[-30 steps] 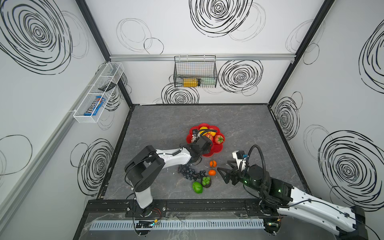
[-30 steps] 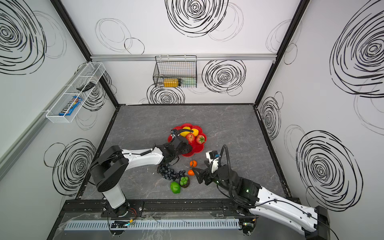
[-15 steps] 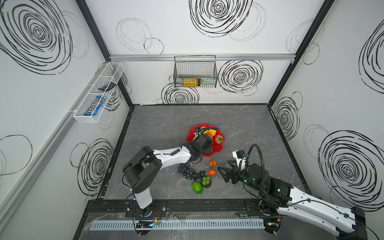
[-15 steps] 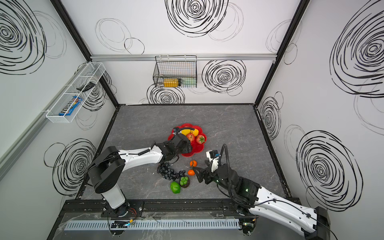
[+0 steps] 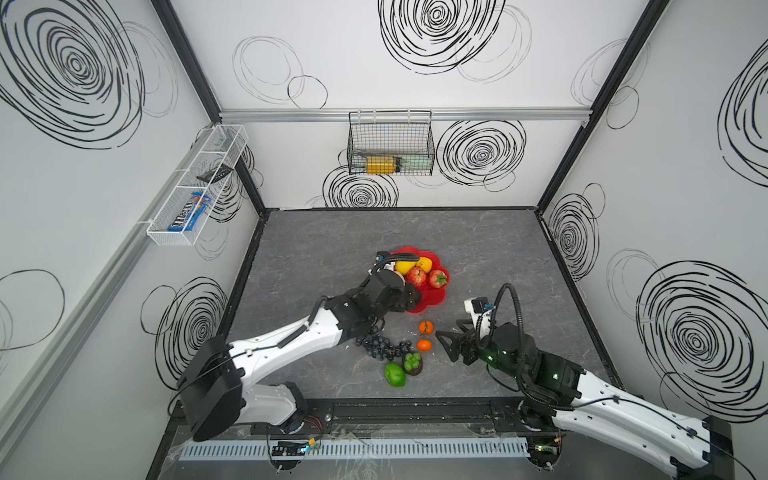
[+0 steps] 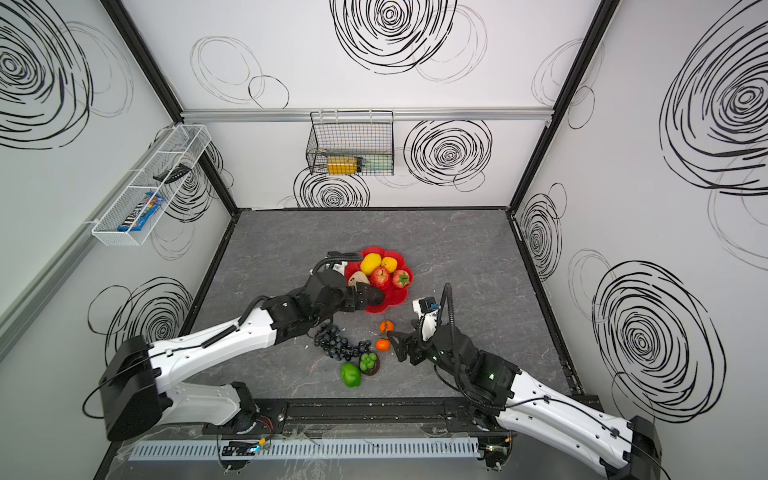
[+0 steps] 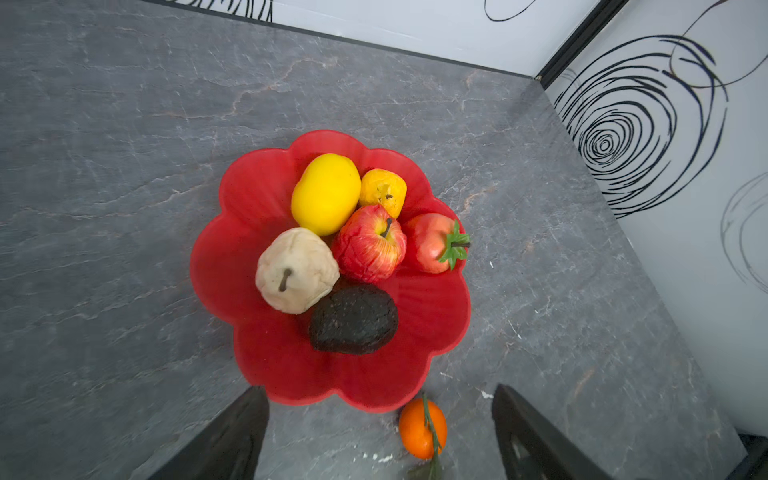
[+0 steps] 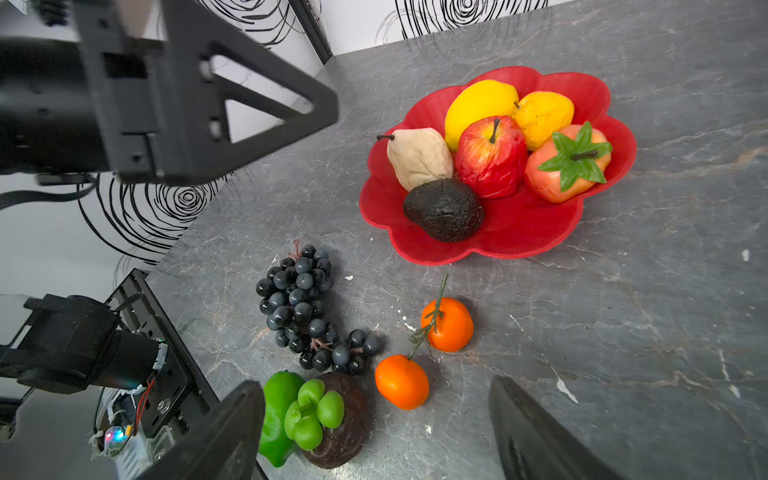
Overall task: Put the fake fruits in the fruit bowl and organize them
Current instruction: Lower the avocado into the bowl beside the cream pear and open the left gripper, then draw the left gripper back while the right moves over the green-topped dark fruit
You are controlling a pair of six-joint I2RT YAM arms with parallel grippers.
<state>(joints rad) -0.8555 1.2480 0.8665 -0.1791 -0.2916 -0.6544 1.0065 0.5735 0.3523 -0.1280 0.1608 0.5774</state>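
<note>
Fruit bowl (image 7: 249, 199), black avocado (image 7: 353, 319) inside

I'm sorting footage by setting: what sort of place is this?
Likely a robot lab test cell, not a kitchen: enclosing white panels with scribbled black spirals, two arms mounted on a front rail, plastic fruit beside a red bowl.

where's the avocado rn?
The black avocado lies inside the fruit bowl, on the bowl's side nearest the robot, against the cream pear and beside the red apple; no gripper holds it.
</note>
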